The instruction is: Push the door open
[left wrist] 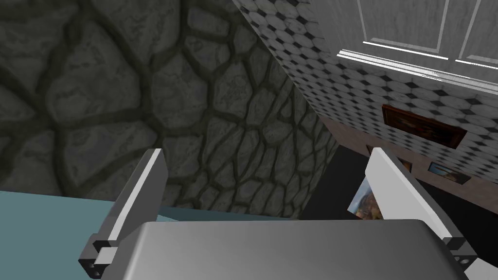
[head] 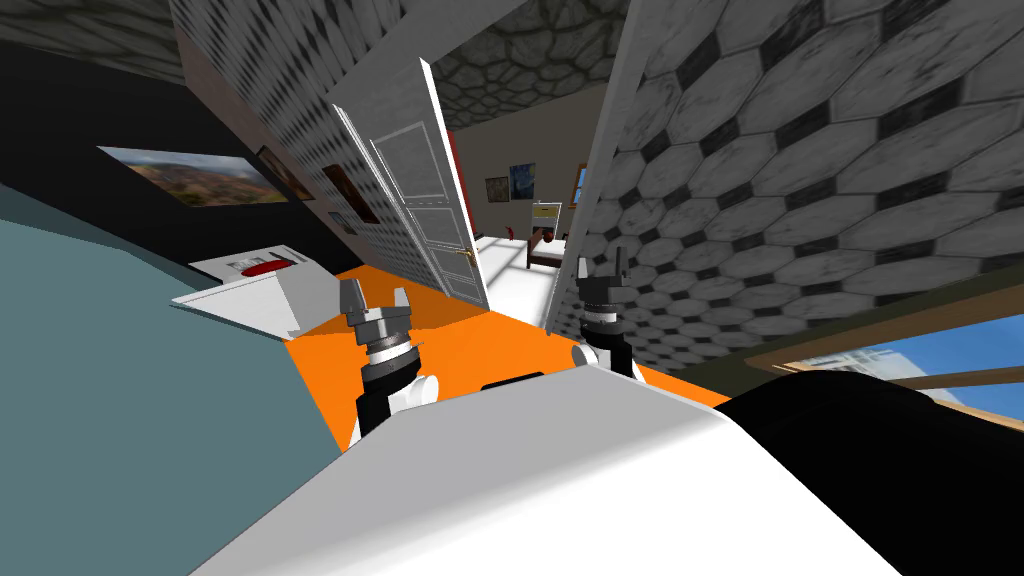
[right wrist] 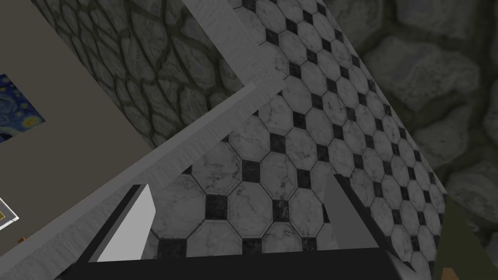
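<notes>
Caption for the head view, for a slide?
Door partly open over an orange floor; left gripper and right gripper, both open, raised before it.

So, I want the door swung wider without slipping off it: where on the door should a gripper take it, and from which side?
Probably the flat face beside the brass-coloured handle, near the free edge of the door, approached from the side facing me. The leaf stands ajar and offers nothing thin to pinch but that edge; the open left gripper looks nearest.
</notes>
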`<state>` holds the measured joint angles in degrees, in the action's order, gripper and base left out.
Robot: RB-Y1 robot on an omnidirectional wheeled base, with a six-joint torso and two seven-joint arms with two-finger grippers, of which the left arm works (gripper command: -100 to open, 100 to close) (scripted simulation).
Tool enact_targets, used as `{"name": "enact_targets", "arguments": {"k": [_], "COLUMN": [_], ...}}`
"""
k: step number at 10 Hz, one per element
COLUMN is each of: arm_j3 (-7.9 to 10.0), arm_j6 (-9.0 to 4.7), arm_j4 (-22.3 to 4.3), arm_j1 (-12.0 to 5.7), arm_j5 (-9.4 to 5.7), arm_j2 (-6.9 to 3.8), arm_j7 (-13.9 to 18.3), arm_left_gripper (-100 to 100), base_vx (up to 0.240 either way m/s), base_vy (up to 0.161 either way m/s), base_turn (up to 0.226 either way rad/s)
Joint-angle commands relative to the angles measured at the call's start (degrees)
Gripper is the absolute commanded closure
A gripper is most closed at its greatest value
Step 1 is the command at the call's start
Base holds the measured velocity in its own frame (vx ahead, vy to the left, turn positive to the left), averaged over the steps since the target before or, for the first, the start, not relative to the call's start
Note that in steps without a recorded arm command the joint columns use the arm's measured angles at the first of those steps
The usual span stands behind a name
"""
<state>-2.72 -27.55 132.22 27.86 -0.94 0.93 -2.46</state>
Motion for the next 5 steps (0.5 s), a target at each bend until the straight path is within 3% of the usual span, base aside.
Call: {"name": "enact_targets", "arguments": {"k": [1,5], "arm_j3": [-0.38,-1.25], "arm_j6": [0.04,0.12], "arm_j4": [-1.98,-6.56], "arm_j1": [-1.2,-3.97], "arm_j5": [0.14,0.46], "arm_j2": [-0.58,-1.67], "arm_j7": [0.46,1.52], "arm_left_gripper": [-100,-100], "base_vx": [0.074,0.137], "base_vy": [0.042,0.07], "base_turn": [-0.019,-0.019]}}
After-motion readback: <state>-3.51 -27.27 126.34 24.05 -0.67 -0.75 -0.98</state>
